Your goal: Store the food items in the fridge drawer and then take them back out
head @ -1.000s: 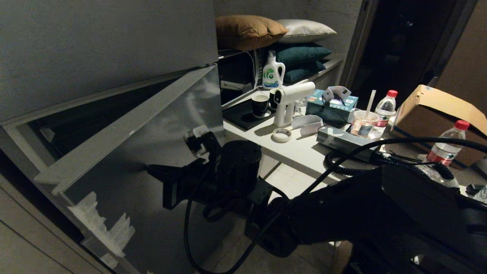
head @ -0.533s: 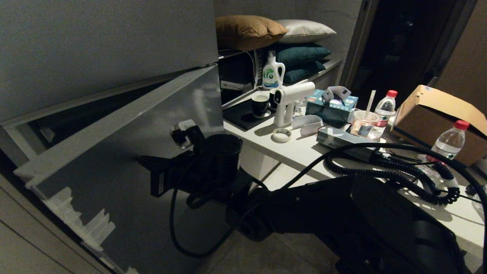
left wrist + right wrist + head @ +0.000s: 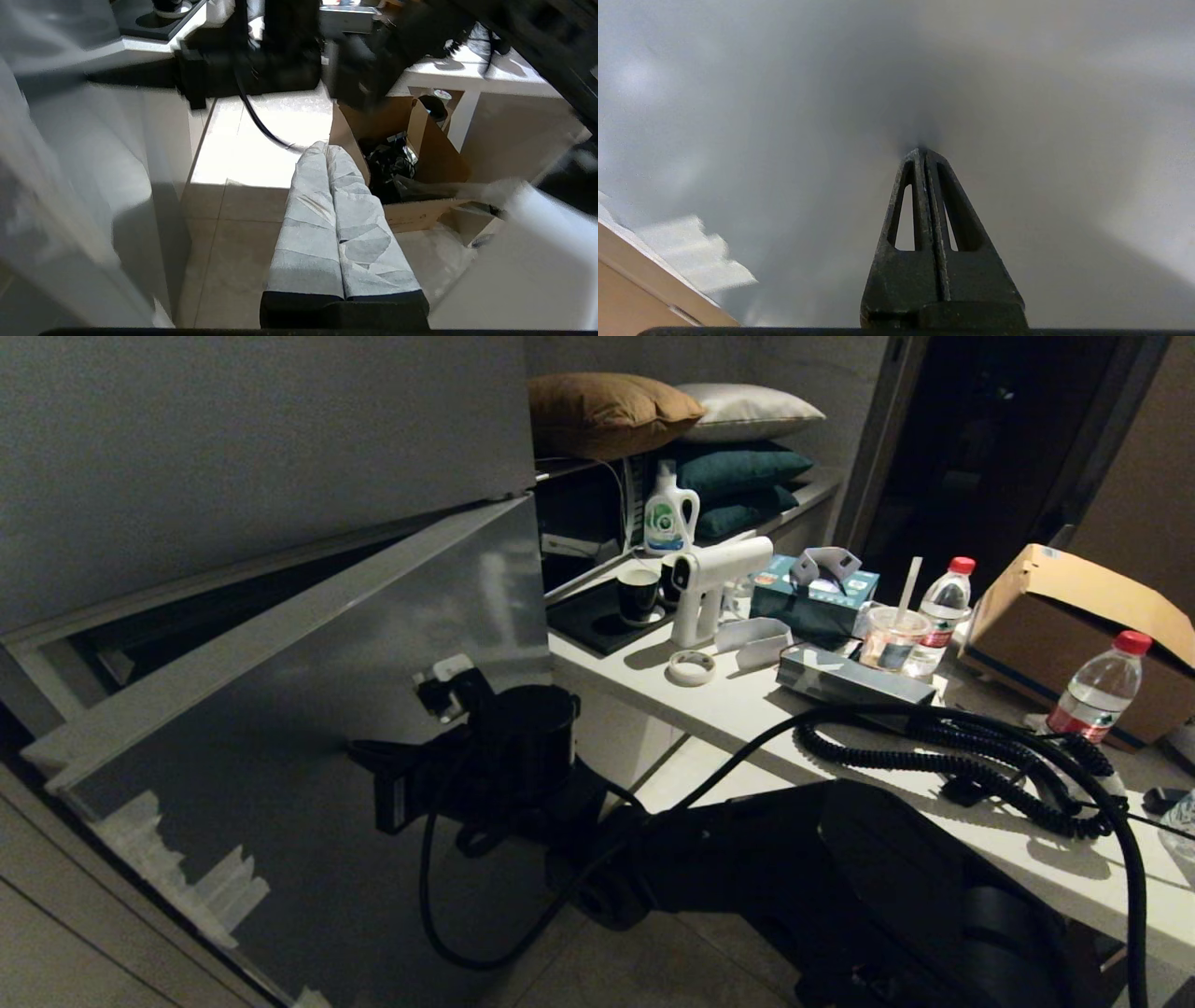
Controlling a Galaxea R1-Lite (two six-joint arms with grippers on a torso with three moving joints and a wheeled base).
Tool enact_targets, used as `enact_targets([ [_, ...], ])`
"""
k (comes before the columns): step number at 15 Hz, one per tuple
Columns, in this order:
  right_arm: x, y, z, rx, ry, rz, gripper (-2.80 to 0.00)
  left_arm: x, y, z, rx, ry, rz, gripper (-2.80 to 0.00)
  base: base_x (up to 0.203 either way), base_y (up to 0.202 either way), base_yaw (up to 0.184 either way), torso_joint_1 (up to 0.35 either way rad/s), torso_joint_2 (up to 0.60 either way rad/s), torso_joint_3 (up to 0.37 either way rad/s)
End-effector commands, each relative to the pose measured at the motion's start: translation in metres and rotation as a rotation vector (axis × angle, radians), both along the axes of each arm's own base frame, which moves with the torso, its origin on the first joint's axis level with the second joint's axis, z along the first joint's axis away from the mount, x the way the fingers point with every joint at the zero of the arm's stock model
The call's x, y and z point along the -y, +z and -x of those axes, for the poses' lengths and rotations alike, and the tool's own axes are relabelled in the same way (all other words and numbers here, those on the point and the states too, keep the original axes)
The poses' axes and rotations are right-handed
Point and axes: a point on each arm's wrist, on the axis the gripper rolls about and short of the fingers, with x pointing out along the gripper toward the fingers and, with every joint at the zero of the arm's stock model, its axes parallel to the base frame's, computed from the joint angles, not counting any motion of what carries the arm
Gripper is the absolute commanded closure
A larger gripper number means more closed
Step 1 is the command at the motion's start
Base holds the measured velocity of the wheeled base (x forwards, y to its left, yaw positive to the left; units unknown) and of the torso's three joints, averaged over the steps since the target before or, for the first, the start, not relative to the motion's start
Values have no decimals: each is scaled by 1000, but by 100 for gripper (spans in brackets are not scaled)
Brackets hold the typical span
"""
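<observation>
The fridge drawer stands partly pulled out, its dark grey front panel (image 3: 308, 728) slanting across the head view with whitish tape scraps (image 3: 177, 868) low on it. A dark gap shows behind its top edge. My right gripper (image 3: 353, 747) is shut, and its tips (image 3: 923, 151) touch the flat face of the panel (image 3: 738, 116). My left gripper (image 3: 325, 147) is shut and empty, hanging over the tiled floor; it does not show in the head view. The food items are out of view.
A taller plain grey door (image 3: 233, 429) rises above the drawer. To the right a white desk (image 3: 728, 709) carries a spray gun (image 3: 709, 583), water bottles (image 3: 1102, 686), a cardboard box (image 3: 1074, 616) and a coiled cable (image 3: 934, 747). An open cardboard box (image 3: 420, 154) sits on the floor.
My right arm has sunk and reached left with its shut gripper against the panel. The drawer front has slid left toward the fridge body, and the gap behind it has narrowed.
</observation>
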Motion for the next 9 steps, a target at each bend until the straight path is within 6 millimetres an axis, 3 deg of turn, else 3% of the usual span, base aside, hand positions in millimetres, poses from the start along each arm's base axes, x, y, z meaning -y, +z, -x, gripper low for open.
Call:
enact_targets([
  [1,-2,-8,-1,6,0,25,0,1,3,-45,-113,-4,-4,0,0,0,0,0,0,0],
  [4,-2,-9,-1,14,-1,31,0,0,11,-77,-143,77,-20,0,0,0,0,0,0,0],
  [9,-2,-13,0,11,-23,37,0,-6,13,-99,-91,403,-42,0,0,0,0,0,0,0],
])
